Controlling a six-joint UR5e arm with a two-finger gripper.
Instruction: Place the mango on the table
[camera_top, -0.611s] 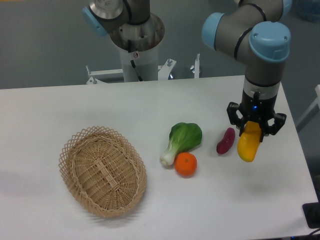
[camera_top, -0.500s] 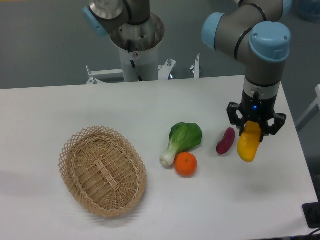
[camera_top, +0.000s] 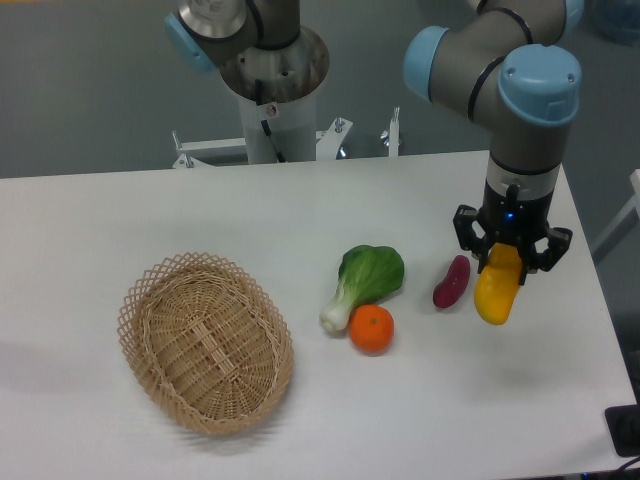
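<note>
**Mango held upright over the table's right side**

We see the gripper (camera_top: 511, 252) closed on the upper end of the mango (camera_top: 497, 287), its jaws drawn in against the fruit's sides and holding nothing else. The mango hangs nearly vertical, lower tip pointing down at the table (camera_top: 300, 210), because it is gripped at one end and its length trails below the fingers. That tip is not touching the white surface but hangs well above it.

The fruit hangs just beside the purple vegetable (camera_top: 451, 281), to its right, with bare tabletop under it. We judge this spot was chosen because it is free of other items: the greens (camera_top: 365, 280) and the orange (camera_top: 371, 328) lie nearer the middle, touching or nearly so, and the basket (camera_top: 205, 340) sits well apart on the left.

We judge the task near its end: what remains is lowering until the mango rests, then opening the jaws. Set down on its tip, the smooth fruit is likely to tip over and roll, possibly against the vegetable.
</note>
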